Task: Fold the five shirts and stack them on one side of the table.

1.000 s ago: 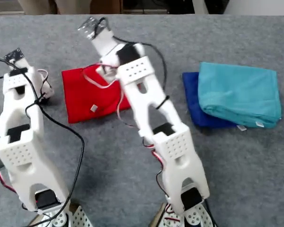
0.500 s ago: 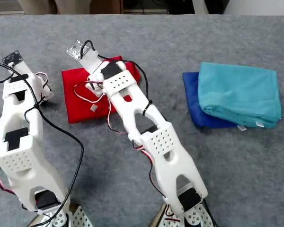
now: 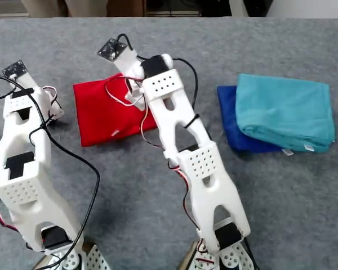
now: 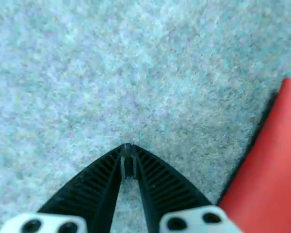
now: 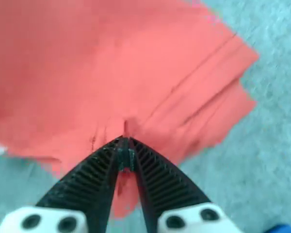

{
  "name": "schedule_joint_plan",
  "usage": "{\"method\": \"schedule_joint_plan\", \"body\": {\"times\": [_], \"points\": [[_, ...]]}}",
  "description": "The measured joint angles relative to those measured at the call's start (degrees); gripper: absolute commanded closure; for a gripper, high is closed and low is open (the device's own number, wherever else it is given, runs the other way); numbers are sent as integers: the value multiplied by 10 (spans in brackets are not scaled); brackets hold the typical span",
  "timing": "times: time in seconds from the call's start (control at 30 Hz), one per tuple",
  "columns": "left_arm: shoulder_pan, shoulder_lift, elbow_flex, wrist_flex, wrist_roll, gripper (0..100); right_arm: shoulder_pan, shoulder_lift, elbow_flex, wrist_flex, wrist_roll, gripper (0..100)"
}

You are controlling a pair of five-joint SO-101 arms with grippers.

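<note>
A folded red shirt (image 3: 101,115) lies flat on the grey table, left of centre. My right gripper (image 5: 125,147) is over its right-hand part, shut, with a small pucker of red shirt (image 5: 87,73) pinched at the tips. In the high view the right gripper (image 3: 137,97) is mostly hidden under its own wrist. My left gripper (image 4: 128,159) is shut on nothing, low over bare table just left of the red shirt (image 4: 274,165). A folded teal shirt (image 3: 284,109) rests on a folded dark blue shirt (image 3: 232,121) at the right.
The grey felt table (image 3: 129,191) has free room in front of the red shirt and between the red shirt and the stack. Loose wires (image 3: 73,152) trail from both arms. The left arm (image 3: 22,157) stands along the left edge.
The right arm swung left over the red shirt, then back to its right-hand part. The shirt's white tag shifted slightly. The left arm barely moved.
</note>
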Motion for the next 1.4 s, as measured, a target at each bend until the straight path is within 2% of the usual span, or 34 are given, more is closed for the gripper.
{"method": "schedule_joint_plan", "body": {"times": [0.07, 0.2, 0.33, 0.47, 0.57, 0.83, 1.0, 1.13, 1.3, 1.4], "points": [[0, 0, 0, 0, 0, 981, 3, 0, -14, 42, 17, 994], [0, 0, 0, 0, 0, 981, 22, -2, 11, 55, 25, 994], [0, 0, 0, 0, 0, 981, 28, -34, 115, 55, 25, 994], [0, 0, 0, 0, 0, 981, 28, -121, 247, 55, 25, 995], [0, 0, 0, 0, 0, 981, 28, -190, 288, 52, 25, 995], [0, 0, 0, 0, 0, 981, 20, -232, 263, -49, -3, 994], [0, 0, 0, 0, 0, 981, -12, -175, 252, -37, -69, 994], [0, 0, 0, 0, 0, 981, -13, -110, 252, -37, -81, 994], [0, 0, 0, 0, 0, 981, 40, -24, 187, -53, -84, 994], [0, 0, 0, 0, 0, 981, 67, 5, 106, -21, -85, 994]]}}
